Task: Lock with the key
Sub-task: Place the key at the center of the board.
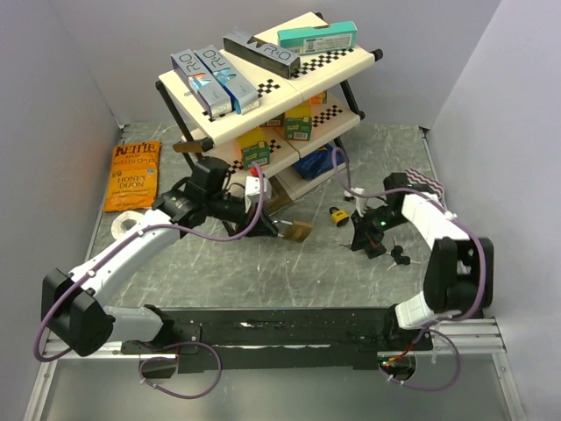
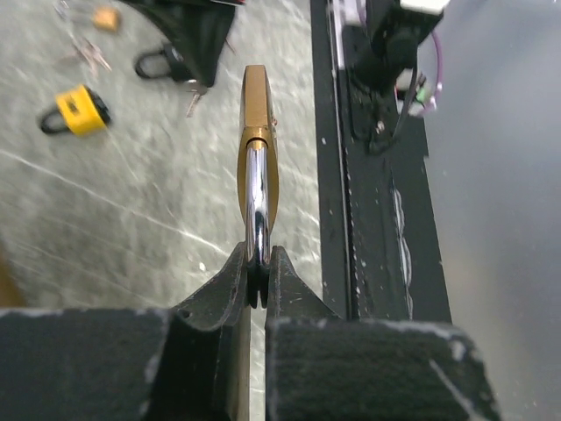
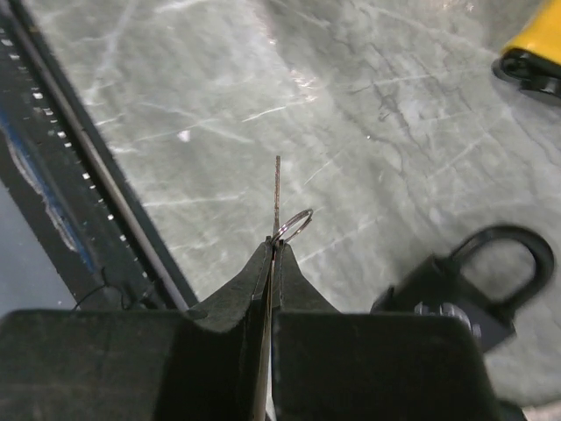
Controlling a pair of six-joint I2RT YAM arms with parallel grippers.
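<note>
My left gripper is shut on the chrome shackle of a brass padlock, which sticks out ahead of the fingers above the table. From above, that padlock hangs at the table's middle, right of the left gripper. My right gripper is shut on a thin key, edge-on and pointing forward, with its split ring beside the fingertips. In the top view the right gripper sits some way to the right of the brass padlock, apart from it.
A black padlock lies on the table by the right gripper, and a yellow-covered padlock lies farther back. A three-tier rack with boxes stands behind. A chips bag and tape roll lie at the left. A black rail runs along the near edge.
</note>
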